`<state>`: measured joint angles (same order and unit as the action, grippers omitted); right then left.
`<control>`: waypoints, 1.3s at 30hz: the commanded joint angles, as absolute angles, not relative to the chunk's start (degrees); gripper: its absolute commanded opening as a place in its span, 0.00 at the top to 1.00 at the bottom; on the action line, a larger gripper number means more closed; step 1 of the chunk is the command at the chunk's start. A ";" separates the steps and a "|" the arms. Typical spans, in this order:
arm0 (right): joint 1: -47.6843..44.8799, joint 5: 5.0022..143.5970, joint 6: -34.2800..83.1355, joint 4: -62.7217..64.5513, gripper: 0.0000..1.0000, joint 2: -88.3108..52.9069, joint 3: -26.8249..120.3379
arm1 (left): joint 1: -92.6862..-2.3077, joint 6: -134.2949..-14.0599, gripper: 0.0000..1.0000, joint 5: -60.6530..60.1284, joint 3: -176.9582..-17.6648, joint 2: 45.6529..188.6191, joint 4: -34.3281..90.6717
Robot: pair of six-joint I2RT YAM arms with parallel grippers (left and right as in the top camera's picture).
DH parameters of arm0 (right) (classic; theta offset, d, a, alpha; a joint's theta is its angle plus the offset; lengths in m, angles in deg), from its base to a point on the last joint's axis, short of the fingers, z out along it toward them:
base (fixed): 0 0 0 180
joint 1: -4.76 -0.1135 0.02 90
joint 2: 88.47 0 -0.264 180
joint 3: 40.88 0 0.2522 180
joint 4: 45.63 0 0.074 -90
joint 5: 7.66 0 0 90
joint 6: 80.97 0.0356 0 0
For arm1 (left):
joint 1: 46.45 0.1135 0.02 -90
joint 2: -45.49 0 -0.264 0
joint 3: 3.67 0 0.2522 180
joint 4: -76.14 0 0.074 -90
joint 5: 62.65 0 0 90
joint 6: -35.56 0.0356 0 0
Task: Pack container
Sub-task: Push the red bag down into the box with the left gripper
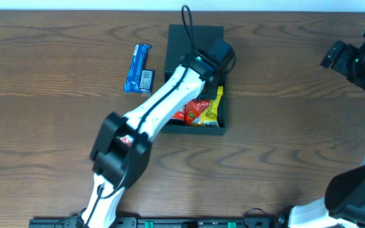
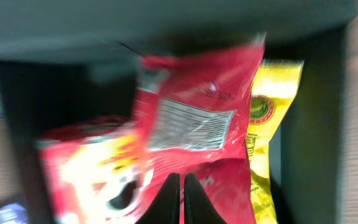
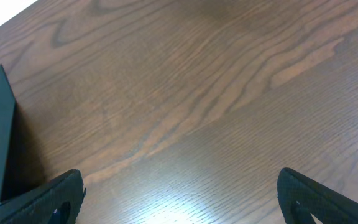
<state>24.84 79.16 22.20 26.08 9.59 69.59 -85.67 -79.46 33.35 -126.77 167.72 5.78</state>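
Over the container [image 1: 177, 47], which sits mid-table with its flap open, I have the left gripper [image 2: 180, 190] hanging with fingers pressed together, nothing visibly between them. A red packet [image 2: 197, 118] and a yellow packet [image 2: 272, 124] lie inside. The right gripper [image 3: 179, 180] is spread wide, well aside. Packing looks partway done: the blue bar [image 1: 138, 68] lies beside the box, so next I'd lift clear, open up and fetch it.

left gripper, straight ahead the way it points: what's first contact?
Most likely the red packet lying in the container, directly ahead of the left gripper. The wrist view is blurred, so the gap is unclear.
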 commanded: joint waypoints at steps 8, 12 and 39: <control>25.19 79.05 21.61 26.04 0.01 8.67 69.94 | -85.47 -80.40 0.94 42.51 -124.72 164.34 4.66; 25.19 79.05 21.61 26.04 0.01 8.67 69.94 | -85.47 -80.40 0.94 41.07 -121.05 166.15 6.52; 25.19 78.88 21.61 25.38 0.01 8.67 69.94 | -86.00 -68.46 0.94 20.11 -116.26 164.77 19.33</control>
<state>24.84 79.14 22.20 25.49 9.59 69.59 -85.19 -71.76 22.38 -112.35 166.43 20.31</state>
